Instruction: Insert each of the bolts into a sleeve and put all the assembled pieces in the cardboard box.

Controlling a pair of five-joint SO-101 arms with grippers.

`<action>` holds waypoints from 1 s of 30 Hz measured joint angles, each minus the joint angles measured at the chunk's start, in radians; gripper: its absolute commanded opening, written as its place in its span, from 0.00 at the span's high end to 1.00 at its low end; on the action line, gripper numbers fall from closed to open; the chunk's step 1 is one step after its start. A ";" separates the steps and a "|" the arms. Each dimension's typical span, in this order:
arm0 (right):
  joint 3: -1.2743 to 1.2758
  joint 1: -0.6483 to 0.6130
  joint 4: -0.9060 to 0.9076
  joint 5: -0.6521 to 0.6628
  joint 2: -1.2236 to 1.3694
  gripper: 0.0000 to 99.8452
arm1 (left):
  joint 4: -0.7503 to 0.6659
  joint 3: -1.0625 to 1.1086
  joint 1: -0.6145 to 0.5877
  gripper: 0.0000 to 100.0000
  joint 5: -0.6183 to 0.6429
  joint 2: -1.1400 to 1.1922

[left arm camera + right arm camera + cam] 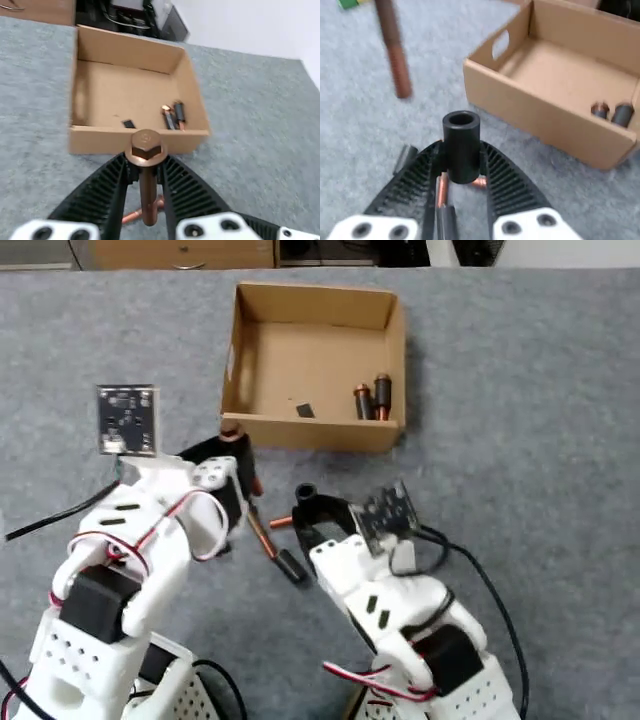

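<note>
My left gripper (146, 167) is shut on a copper bolt (146, 150), held upright with its hex head up, just in front of the cardboard box (300, 432). My right gripper (461, 155) is shut on a black sleeve (461, 142), its bore facing up. In the right wrist view the bolt (395, 55) hangs to one side of the sleeve, apart from it. In the high view the left gripper (238, 452) and the right gripper (308, 505) stand close together. Two assembled pieces (372, 398) lie in the box's right front corner.
On the carpet between the grippers lies another copper bolt (265, 536) with a black sleeve (291, 566) at its end, and a short copper piece (280, 522) beside it. A small black scrap (305, 410) lies in the box. A cable (480, 580) trails off the right arm.
</note>
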 measured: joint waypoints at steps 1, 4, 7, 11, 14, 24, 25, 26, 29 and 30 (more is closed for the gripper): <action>0.012 -0.012 0.003 0.000 -0.012 1.00 | -0.005 0.000 0.021 0.98 0.000 0.000; 0.026 -0.035 0.031 0.000 -0.017 1.00 | -0.037 0.000 0.052 0.98 0.026 0.000; 0.034 -0.035 0.032 0.000 -0.018 1.00 | -0.063 0.000 0.061 0.98 0.055 0.000; 0.037 -0.040 0.034 0.000 -0.018 1.00 | -0.077 0.003 0.071 0.98 0.063 0.000; 0.037 -0.040 0.035 0.000 -0.018 1.00 | -0.084 0.052 0.083 0.98 0.066 0.000; 0.043 -0.040 0.037 0.000 -0.018 1.00 | -0.104 0.094 0.106 0.98 0.118 0.000; 0.043 -0.040 0.037 0.000 -0.018 1.00 | -0.104 0.095 0.106 0.98 0.120 0.000; 0.043 -0.040 0.037 0.000 -0.018 1.00 | -0.104 0.098 0.106 0.98 0.123 0.000; 0.043 -0.040 0.037 0.000 -0.018 1.00 | -0.104 0.106 0.106 0.98 0.126 0.000; 0.044 -0.040 0.040 0.000 -0.018 1.00 | -0.104 0.110 0.106 0.98 0.129 0.000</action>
